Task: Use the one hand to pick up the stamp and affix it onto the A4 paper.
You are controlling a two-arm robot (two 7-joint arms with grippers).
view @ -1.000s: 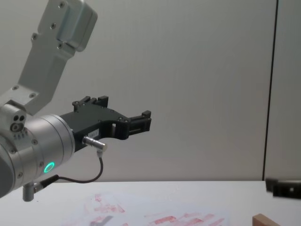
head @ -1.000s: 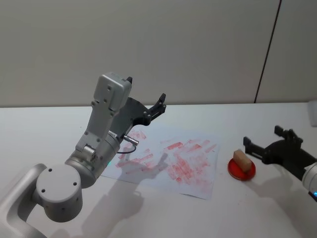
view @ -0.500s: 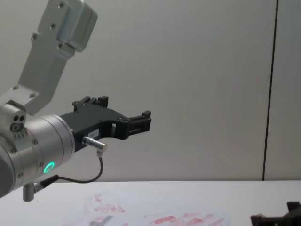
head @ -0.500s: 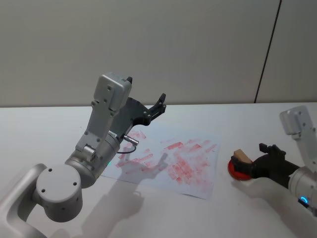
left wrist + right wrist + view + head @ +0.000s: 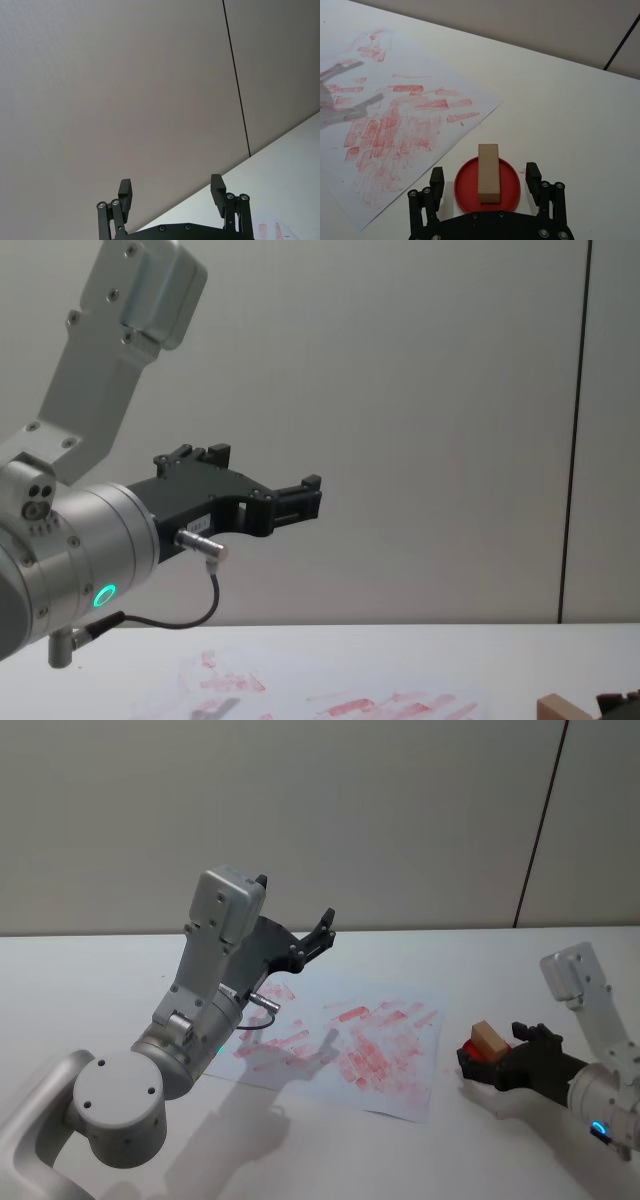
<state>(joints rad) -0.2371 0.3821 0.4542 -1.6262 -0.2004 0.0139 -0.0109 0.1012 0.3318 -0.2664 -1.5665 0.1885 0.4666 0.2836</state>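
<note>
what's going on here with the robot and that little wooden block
The right gripper is down at the stamp, which lies on a round red ink pad on the table just off the edge of the A4 paper. Its jaws are open, one on each side of the block and not closed on it, so the stamp is not yet picked up. The paper is covered in smudged red prints. The left gripper is raised in the air, open and idle.
</note>
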